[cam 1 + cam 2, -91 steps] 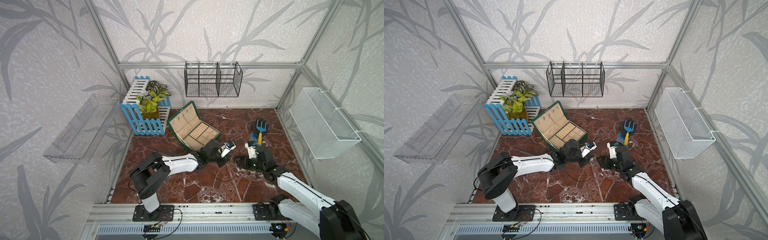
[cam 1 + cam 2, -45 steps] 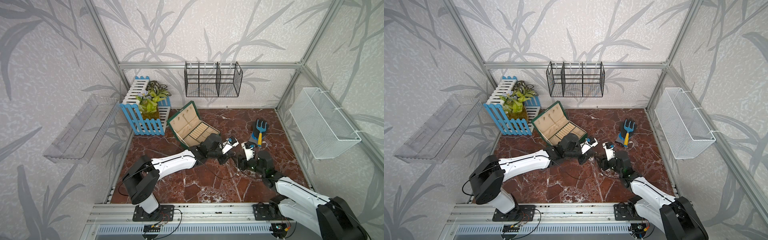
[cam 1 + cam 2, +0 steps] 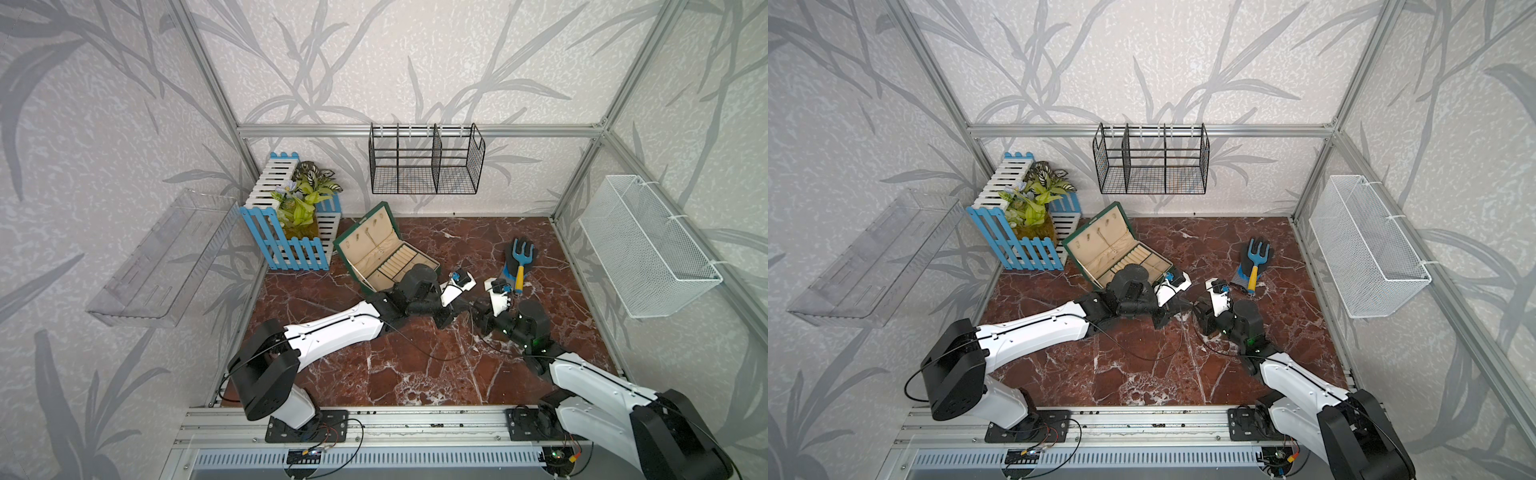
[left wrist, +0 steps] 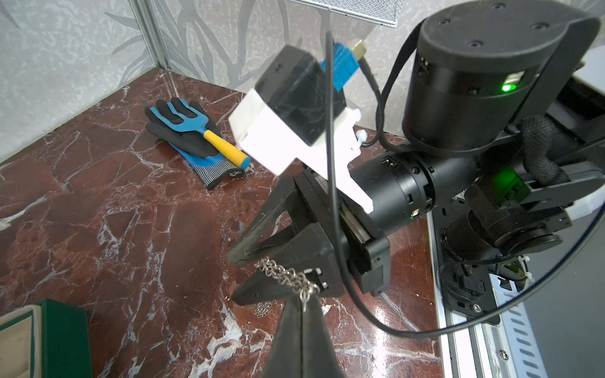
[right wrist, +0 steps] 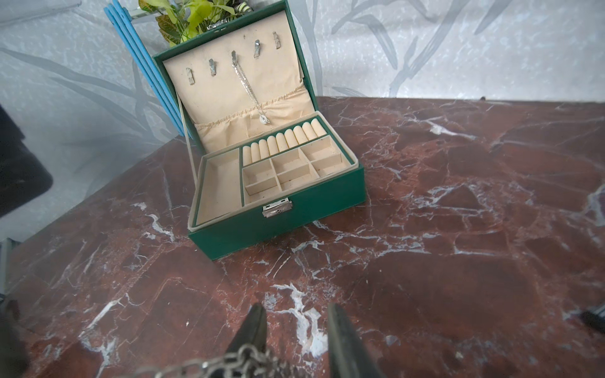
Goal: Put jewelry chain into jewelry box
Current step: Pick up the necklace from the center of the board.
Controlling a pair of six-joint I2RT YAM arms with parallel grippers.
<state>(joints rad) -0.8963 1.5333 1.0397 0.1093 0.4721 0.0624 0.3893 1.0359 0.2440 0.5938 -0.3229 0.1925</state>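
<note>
Our left gripper (image 4: 302,309) pinches the jewelry chain (image 4: 284,277) near the jewelry box (image 5: 278,225); right gripper (image 4: 236,278) is spread around it for handoff.

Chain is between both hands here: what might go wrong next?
The left hand pinches the chain only by its end link; it may slip out. The chain drapes over one finger of the open right hand, so closing may miss it. The jewelry box stands close by; a weak grip may drop it underway.
</note>
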